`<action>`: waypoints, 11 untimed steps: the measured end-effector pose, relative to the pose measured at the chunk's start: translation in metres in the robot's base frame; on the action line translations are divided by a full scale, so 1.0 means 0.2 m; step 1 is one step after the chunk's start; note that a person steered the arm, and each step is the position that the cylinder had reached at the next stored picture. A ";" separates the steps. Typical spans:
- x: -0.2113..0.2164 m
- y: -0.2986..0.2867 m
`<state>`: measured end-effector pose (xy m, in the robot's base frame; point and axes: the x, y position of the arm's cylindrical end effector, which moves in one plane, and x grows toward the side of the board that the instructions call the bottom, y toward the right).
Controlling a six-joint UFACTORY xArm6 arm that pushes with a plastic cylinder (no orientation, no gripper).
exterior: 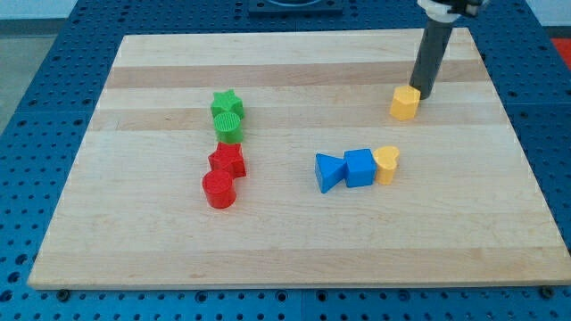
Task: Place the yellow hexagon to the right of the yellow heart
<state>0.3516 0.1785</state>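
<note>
The yellow hexagon [404, 102] sits on the wooden board in the upper right part of the view. My tip [422, 94] stands right against its upper right side. The yellow heart [387, 164] lies lower down, at the right end of a row with a blue cube [359, 168] and a blue triangle [328, 172]. The hexagon is above and slightly right of the heart, well apart from it.
A green star [227, 104] and a green cylinder [229, 127] stand left of centre. Below them are a red star [227, 160] and a red cylinder [219, 190]. The wooden board [285, 250] lies on a blue perforated table [36, 107].
</note>
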 end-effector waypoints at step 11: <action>0.25 -0.24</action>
<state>0.4023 0.1300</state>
